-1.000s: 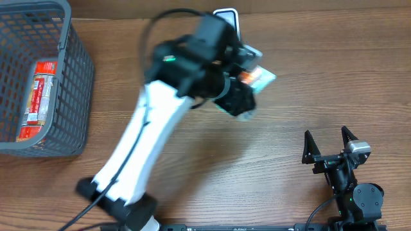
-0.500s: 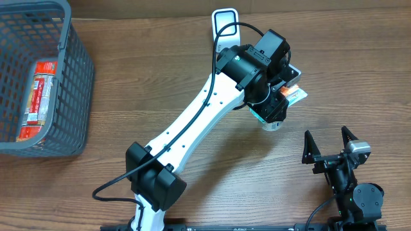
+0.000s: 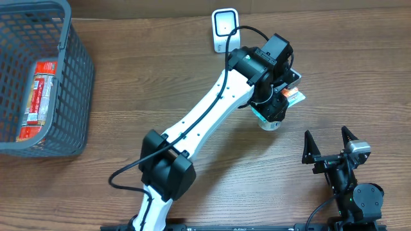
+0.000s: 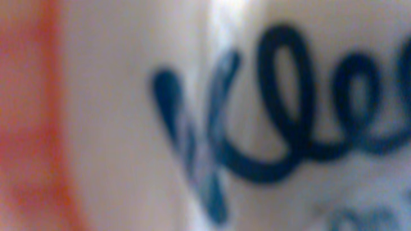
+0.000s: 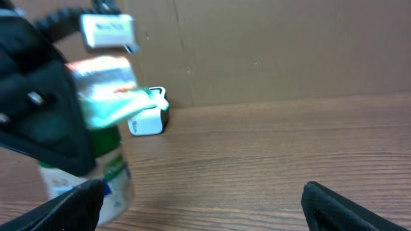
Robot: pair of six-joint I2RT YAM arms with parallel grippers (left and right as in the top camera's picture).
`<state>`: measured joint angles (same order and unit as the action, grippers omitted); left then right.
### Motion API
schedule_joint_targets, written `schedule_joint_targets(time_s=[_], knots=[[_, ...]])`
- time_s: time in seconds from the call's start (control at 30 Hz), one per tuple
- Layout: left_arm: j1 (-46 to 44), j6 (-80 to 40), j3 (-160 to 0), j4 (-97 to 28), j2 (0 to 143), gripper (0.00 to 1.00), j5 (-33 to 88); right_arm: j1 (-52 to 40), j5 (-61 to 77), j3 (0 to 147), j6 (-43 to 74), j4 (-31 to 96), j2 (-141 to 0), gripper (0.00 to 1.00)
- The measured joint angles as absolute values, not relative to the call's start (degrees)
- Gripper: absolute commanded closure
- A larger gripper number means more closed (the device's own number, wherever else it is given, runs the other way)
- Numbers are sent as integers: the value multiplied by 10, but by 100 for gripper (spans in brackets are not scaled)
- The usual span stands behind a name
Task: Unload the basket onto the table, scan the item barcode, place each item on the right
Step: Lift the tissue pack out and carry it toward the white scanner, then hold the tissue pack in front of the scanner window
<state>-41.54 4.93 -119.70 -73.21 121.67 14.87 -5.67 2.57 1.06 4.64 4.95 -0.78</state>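
My left gripper [image 3: 277, 104] is shut on the item [image 3: 293, 96], a soft white pack with teal and orange print, held above the table to the right of and nearer than the white scanner [image 3: 224, 24]. The pack [image 4: 128, 115] fills the left wrist view, blurred, with dark blue script lettering; no fingers show there. In the right wrist view the pack [image 5: 106, 90] hangs at the left with the scanner [image 5: 147, 119] behind it. My right gripper [image 3: 330, 148] rests open near the table's front right, nothing between its fingers [image 5: 340, 206].
A grey mesh basket [image 3: 70, 77] stands at the far left with a red packet [image 3: 37, 96] inside. A cardboard wall [image 5: 276, 51] runs along the back of the wooden table [image 3: 359, 70].
My left arm has swung the pack rightward and nearer from in front of the scanner, then nearly settled. The right arm has not moved.
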Motion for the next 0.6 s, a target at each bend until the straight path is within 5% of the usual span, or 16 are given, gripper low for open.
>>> schedule_joint_targets(time_s=[0.6], knots=[[-446,40,-1185,-617,1268,56,50,-57,25,11,46,50,-8,0]])
